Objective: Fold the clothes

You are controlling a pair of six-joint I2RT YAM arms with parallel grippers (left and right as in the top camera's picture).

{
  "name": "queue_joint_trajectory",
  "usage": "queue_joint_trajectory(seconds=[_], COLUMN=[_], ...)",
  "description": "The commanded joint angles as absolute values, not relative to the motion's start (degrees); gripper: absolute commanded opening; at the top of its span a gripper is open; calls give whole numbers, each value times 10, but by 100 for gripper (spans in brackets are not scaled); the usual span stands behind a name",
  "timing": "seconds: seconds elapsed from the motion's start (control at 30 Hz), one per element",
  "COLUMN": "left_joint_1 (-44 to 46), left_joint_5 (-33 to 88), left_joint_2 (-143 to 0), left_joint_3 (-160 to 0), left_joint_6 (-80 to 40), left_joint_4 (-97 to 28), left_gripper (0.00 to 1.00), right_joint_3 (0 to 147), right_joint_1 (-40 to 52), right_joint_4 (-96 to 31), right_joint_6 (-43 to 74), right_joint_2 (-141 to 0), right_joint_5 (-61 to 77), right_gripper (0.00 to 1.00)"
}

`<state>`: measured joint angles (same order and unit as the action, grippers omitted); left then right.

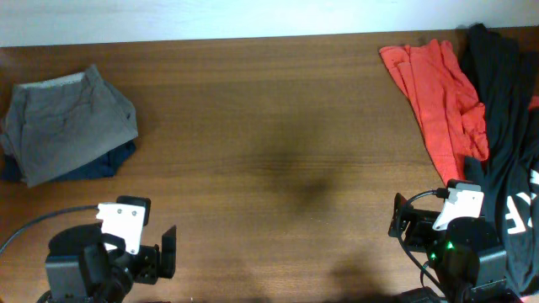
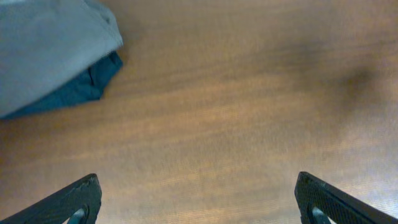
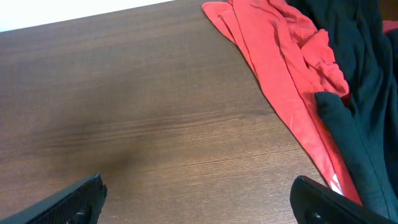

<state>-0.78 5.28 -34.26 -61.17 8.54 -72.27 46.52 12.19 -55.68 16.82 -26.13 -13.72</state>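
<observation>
Grey-olive shorts [image 1: 67, 122] lie folded on a navy garment [image 1: 105, 166]. Left fingers [image 2: 74, 198] and right fingers [image 3: 78, 198] stand wide apart, empty.

The worktop [image 1: 269, 126] is reddish-brown wood with a fine, darker grain, and a white strip [image 1: 210, 21] shows beyond its far edge. The clothes [image 1: 67, 122] are grey-olive, with a pale band at the waistband [image 1: 52, 83]; any pattern on that band is too small to tell. The dark navy garment [image 1: 105, 166] is plain. The orange-red garment [image 1: 438, 93] is one even colour with no print. The black garment [image 1: 505, 118] carries white lettering [image 1: 526, 206]. The left hand [image 2: 198, 186] and the right hand [image 3: 199, 183] have black fingers [image 2: 68, 202]. Each arm bears a white housing [image 1: 125, 220], and a small green light [image 1: 449, 247] glows on the right arm.
</observation>
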Motion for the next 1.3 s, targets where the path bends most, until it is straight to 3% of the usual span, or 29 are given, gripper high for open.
queue_joint_trajectory(seconds=[0.0,0.17,0.4,0.53,0.9,1.1,1.27], left_joint_1=[-9,-9,-9,-9,-9,-9,-9], left_joint_5=[47,47,47,47,47,47,47], left_joint_2=[-339,-339,-339,-339,-339,-339,-339], left_joint_3=[-610,-610,-610,-610,-610,-610,-610], left_joint_6=[93,93,93,93,93,93,93], left_joint_4=[-748,-747,-747,-747,-747,-747,-747], left_gripper=[99,99,99,99,99,99,99], right_joint_3=[462,457,338,214,3,3,3], right_joint_1=[112,81,59,59,59,59,59], right_joint_4=[-561,-548,-415,-266,100,-38,-43], right_joint_6=[168,163,123,123,81,49,49], right_joint_2=[-253,-214,-74,-1,-2,-2,-7], right_joint_5=[-146,-135,-114,-98,-88,-36,-34], right_gripper=[99,99,99,99,99,99,99])
